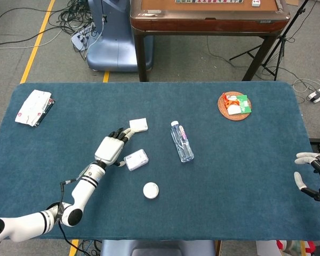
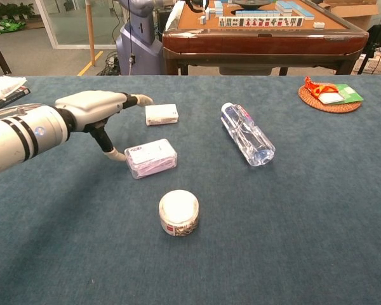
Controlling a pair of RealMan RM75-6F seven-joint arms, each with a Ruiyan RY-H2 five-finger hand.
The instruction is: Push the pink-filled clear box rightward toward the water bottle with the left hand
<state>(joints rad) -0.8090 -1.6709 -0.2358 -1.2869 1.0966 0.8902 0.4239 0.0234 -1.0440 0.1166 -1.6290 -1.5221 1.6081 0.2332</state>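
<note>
The pink-filled clear box (image 1: pixel 136 159) (image 2: pixel 152 157) lies flat on the blue table, left of the water bottle (image 1: pixel 182 141) (image 2: pixel 248 134), which lies on its side. My left hand (image 1: pixel 111 148) (image 2: pixel 96 106) is open, fingers stretched forward, and its thumb touches the box's left end. A gap of bare cloth remains between box and bottle. My right hand (image 1: pixel 312 173) is open at the table's right edge, holding nothing.
A small white box (image 1: pixel 138 125) (image 2: pixel 161 114) lies just beyond my left fingertips. A round white jar (image 1: pixel 151 190) (image 2: pixel 178 212) stands in front of the clear box. A woven coaster with packets (image 1: pixel 234 105) sits far right, a packet (image 1: pixel 34 107) far left.
</note>
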